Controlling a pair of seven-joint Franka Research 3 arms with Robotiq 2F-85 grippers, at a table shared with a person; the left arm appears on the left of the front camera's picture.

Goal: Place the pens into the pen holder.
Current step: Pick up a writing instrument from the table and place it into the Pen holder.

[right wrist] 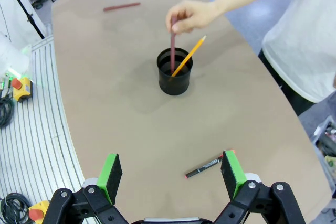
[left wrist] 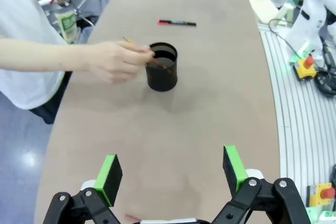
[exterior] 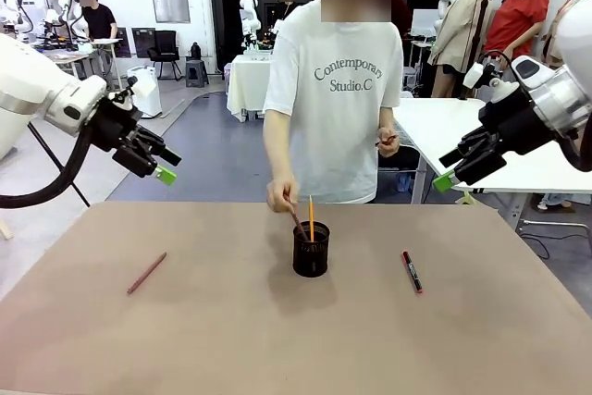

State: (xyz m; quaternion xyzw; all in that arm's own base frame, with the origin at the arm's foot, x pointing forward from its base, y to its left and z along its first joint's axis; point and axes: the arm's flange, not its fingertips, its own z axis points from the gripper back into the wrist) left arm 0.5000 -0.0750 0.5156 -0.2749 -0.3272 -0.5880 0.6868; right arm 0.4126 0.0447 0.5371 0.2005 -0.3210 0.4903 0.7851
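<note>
Both your claws are spread wide and hold nothing. The left gripper and the right gripper hang raised over the table's left and right parts. You have four pens. One reddish-brown pencil lies toward the left edge, its far end slanting right. One black marker lies toward the right edge, running near to far. The single mesh pen holder stands mid-table with one yellow-orange pencil upright inside. The person's hand holds a second reddish-brown pencil, tip down in the holder.

Bright, even light; soft shadow beside the pen holder; motion-blurred person's hand; wide-angle bending at wrist-view edges.
</note>
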